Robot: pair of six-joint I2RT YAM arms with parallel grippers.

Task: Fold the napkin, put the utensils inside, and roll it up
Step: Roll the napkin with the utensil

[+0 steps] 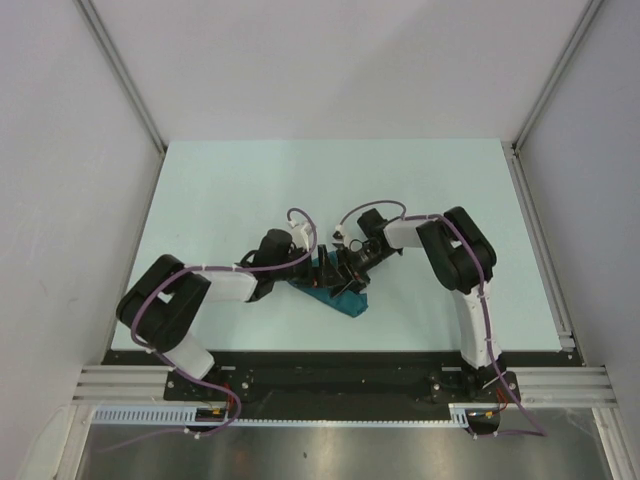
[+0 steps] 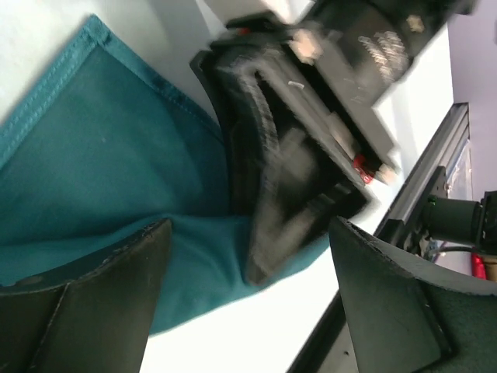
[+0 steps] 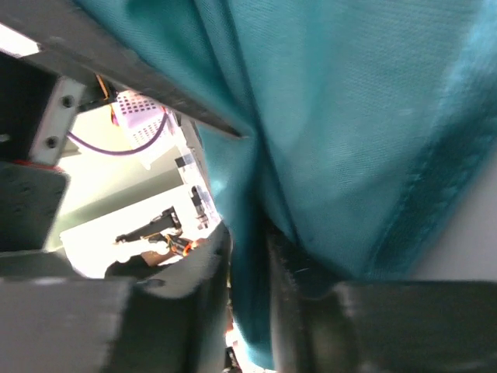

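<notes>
Right gripper is closed down to a narrow gap on the napkin; the right wrist view shows cloth pinched between its fingers and fanning away from them in a smooth sheet with a stitched hem on one side.

Left gripper is wide open and holds nothing; its fingers straddle the cloth, which lies below and between them. Whether they touch it, I can't tell.

Key relation: from the left gripper, the napkin lies directly ahead and to its left, and the right gripper sits on the cloth's far side, right in your closing path; you're near enough to clip it.

From above, the napkin is a small, gathered teal patch near the middle of the worktop; its long axis runs diagonally from far-left to near-right. Both arms meet over its middle, left gripper and right gripper just beside each other. Right arm has the grip, so it's effectively nearer.

Look: teal blue-green, slight sheen, soft folds, one corner flat on the worktop in the left wrist view.

Spoon isn't visible in any view; it may be under cloth or the arms, so I can't say. My read: you're mid-fold or mid-roll; check the spoon before you commit.
</notes>
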